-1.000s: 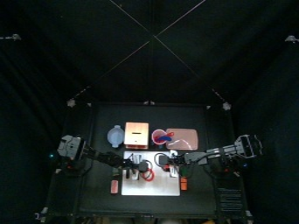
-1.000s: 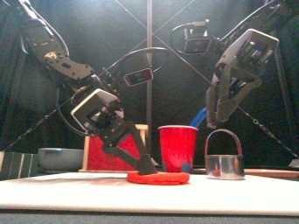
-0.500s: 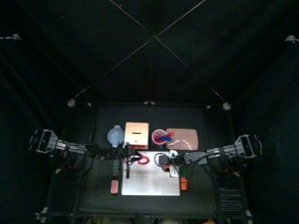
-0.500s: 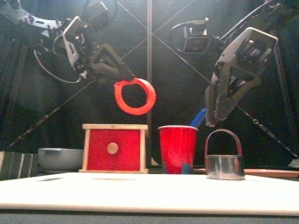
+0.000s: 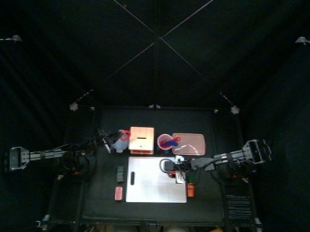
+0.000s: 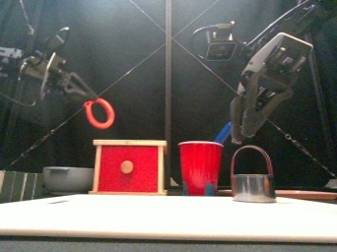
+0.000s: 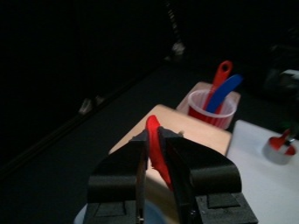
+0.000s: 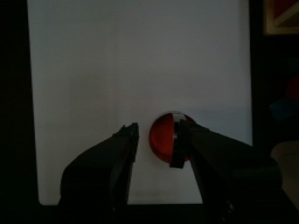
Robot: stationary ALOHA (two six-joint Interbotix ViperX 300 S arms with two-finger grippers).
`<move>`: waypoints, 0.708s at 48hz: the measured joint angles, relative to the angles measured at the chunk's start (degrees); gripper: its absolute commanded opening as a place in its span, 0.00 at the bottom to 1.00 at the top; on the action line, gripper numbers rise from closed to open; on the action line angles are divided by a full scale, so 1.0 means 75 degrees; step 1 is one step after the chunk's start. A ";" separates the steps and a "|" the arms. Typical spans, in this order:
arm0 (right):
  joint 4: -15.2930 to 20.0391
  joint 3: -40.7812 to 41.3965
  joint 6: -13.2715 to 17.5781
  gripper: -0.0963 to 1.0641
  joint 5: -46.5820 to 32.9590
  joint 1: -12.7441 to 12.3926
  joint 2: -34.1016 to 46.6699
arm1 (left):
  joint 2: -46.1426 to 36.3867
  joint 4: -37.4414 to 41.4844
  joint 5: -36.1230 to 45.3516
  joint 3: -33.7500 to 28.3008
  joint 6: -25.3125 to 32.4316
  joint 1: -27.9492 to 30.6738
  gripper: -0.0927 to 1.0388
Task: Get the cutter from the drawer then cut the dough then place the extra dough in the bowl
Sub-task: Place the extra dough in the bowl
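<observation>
My left gripper [image 5: 119, 138] [image 6: 82, 98] is shut on the red dough ring [image 6: 99, 114] [image 7: 153, 149]. It holds the ring in the air above the blue-grey bowl [image 6: 66, 178] at the table's left. The metal cutter [image 6: 251, 182] [image 5: 171, 164] stands upright on the white cutting board [image 5: 151, 186] [image 8: 128, 61]. A round of red dough [image 8: 169, 142] shows inside the cutter. My right gripper [image 6: 242, 136] [image 8: 159, 131] hangs open just above the cutter's wire handle and does not touch it.
The wooden box with its red front [image 6: 129, 166] [image 5: 141, 139] stands behind the board. The red cup [image 6: 202, 167] [image 7: 212, 107] with a blue and a red knife is right of the box. A pink tray [image 5: 191, 142] lies at the back right.
The left gripper lifted the dough ring off the board and carried it up, left and back toward the bowl. The right arm and the cutter stayed put.
</observation>
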 measured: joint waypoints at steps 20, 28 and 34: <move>-0.0012 -0.0246 0.0000 0.77 0.0023 -0.0012 0.0258 | 0.1195 -0.0891 0.0609 0.0059 -0.0023 0.0281 0.89; -0.0105 -0.0281 0.0000 0.77 0.0023 -0.0023 0.0258 | 0.1160 -0.1395 0.0598 0.0059 -0.0012 0.0211 0.93; -0.0305 -0.0469 -0.0023 0.77 -0.0035 -0.0070 0.0258 | 0.1031 -0.1313 0.0562 -0.0070 0.0000 -0.0176 0.93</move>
